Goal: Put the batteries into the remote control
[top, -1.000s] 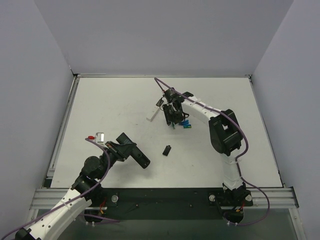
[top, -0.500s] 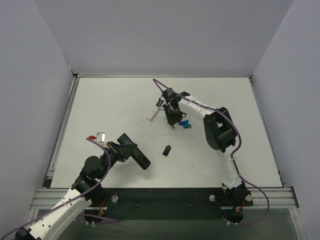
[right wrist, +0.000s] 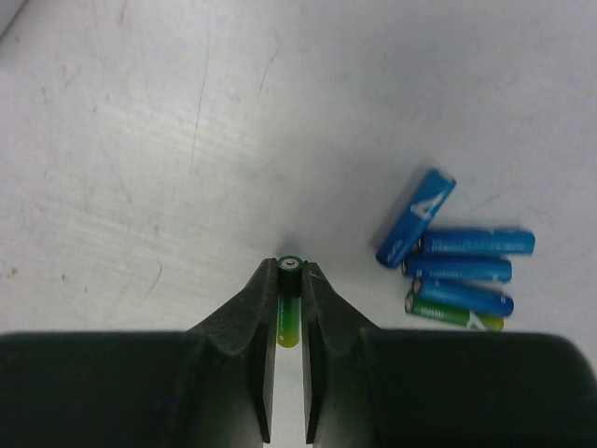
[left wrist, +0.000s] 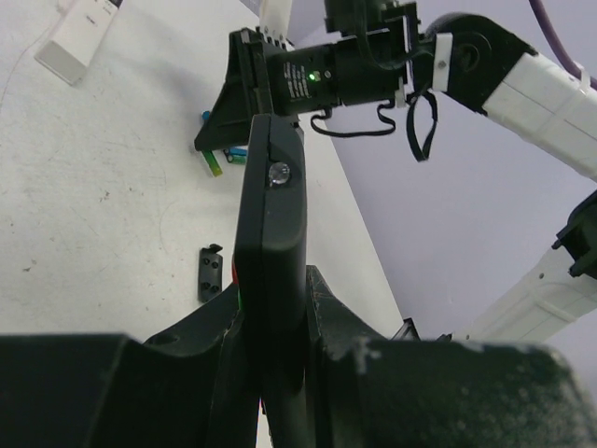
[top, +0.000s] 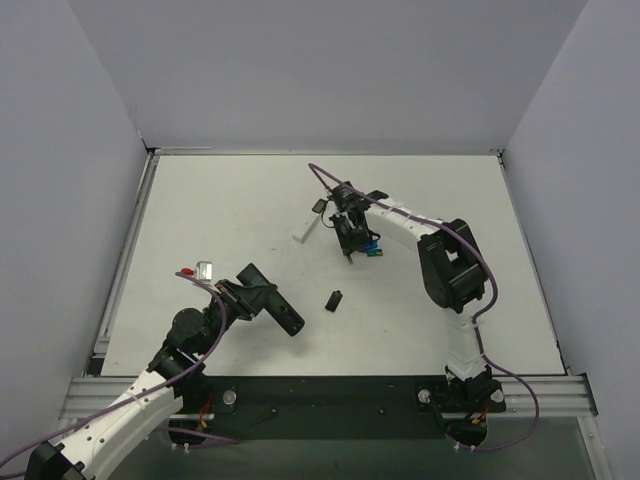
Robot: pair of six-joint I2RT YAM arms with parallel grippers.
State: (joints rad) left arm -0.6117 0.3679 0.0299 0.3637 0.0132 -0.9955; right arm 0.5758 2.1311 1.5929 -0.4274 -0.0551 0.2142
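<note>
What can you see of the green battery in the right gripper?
The green battery is a slim cylinder, dark green at its capped near end, yellow-green farther from the camera. It lies lengthwise between the fingers of the right gripper, which pinch it from both sides. Its tip points over the white table; whether it is lifted is unclear. The blue cells sit apart, off to one side.

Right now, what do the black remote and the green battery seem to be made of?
The black remote: likely moulded plastic, semi-matte, with a soft sheen along its edge. The green battery: probably metal under a glossy printed wrap; its end looks metallic.
</note>
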